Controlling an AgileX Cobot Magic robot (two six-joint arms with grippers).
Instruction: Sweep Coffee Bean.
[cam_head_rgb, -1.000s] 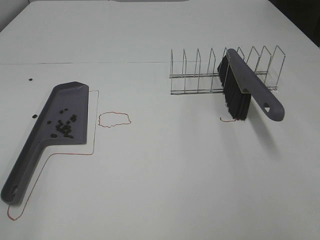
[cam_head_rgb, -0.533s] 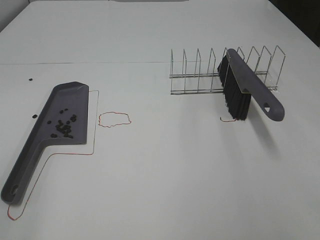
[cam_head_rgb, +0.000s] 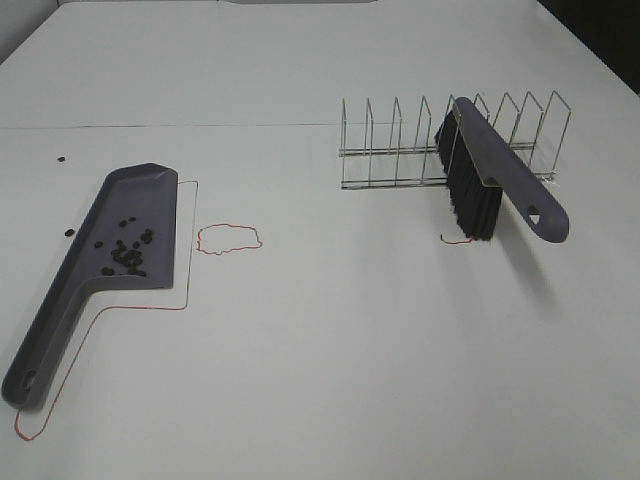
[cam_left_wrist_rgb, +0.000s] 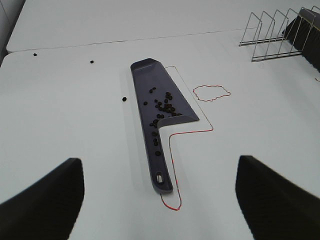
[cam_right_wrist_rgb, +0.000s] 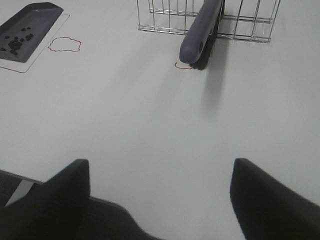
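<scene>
Your left claw (cam_left_wrist_rgb: 160, 200) stands wide, both dark fingers (cam_left_wrist_rgb: 45, 195) apart at the edges of its wrist view, nothing between them; it hangs above the white worktop (cam_head_rgb: 330, 370) and touches nothing. Your right claw (cam_right_wrist_rgb: 160, 195) is likewise spread, fingers (cam_right_wrist_rgb: 270, 200) well apart, empty, raised over bare worktop.

Ahead of the left claw, nearest, lies the handle end of the purple dustpan (cam_left_wrist_rgb: 159, 125), flat on the worktop, its hanging hole toward the claw. A thin red outline (cam_left_wrist_rgb: 172, 165) runs along the pan's side and loops round the handle tip. Farther on, in the pan's wide part, sit the coffee beans (cam_left_wrist_rgb: 162, 107), a loose cluster with a few trailing down toward the handle. A stray bean lies on the worktop just beside the pan, and two more well beyond it, far from the claw. A small closed red outline (cam_left_wrist_rgb: 211, 92) is drawn just beside the pan's open edge.

Ahead of the right claw, well apart from it, the purple brush (cam_right_wrist_rgb: 200, 32) leans in the wire rack (cam_right_wrist_rgb: 165, 20), handle toward the claw, black bristles down, a short red mark (cam_right_wrist_rgb: 183, 65) by them. The rack stands farthest out.
</scene>
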